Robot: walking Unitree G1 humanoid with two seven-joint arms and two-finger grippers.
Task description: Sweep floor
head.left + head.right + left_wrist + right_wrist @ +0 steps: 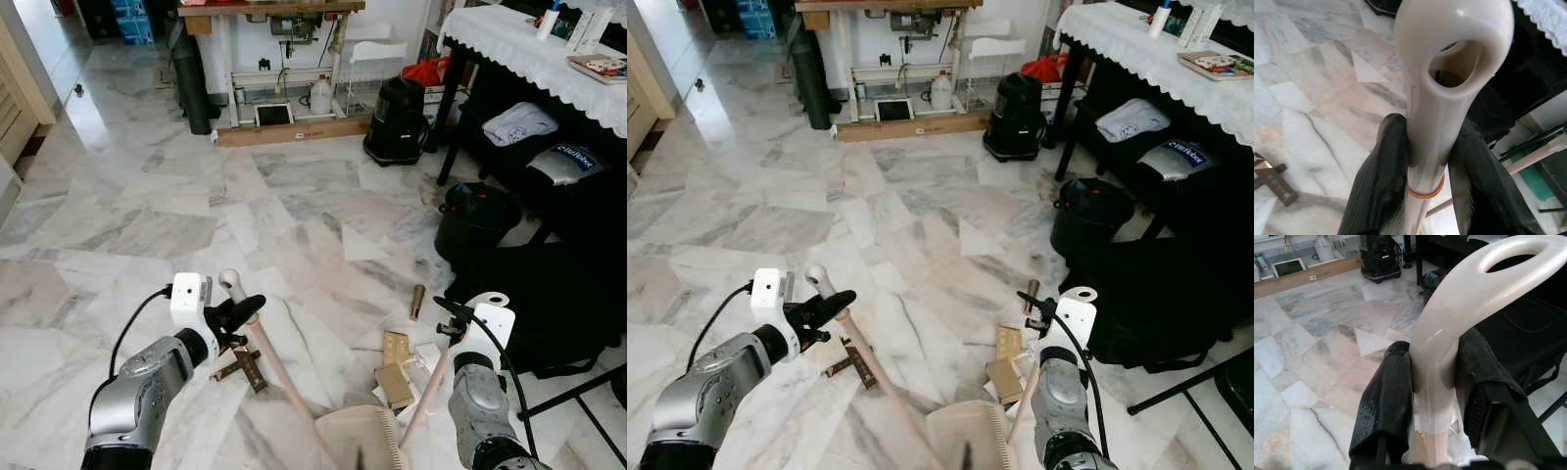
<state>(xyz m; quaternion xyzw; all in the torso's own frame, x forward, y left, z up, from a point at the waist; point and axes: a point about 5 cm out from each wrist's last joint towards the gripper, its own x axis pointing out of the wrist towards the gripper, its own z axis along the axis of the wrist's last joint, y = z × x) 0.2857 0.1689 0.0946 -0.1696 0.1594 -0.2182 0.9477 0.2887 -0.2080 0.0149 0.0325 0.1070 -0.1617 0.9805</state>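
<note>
Gripping, your left gripper (1425, 161) pinches the broom handle (1449, 63). Your right gripper (1432, 382) pinches the dustpan handle (1474, 289) above the scraps (396, 367).

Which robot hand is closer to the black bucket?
Right. The right gripper holds a handle just in front of the black bucket; the left gripper grips another handle far across the floor.
</note>
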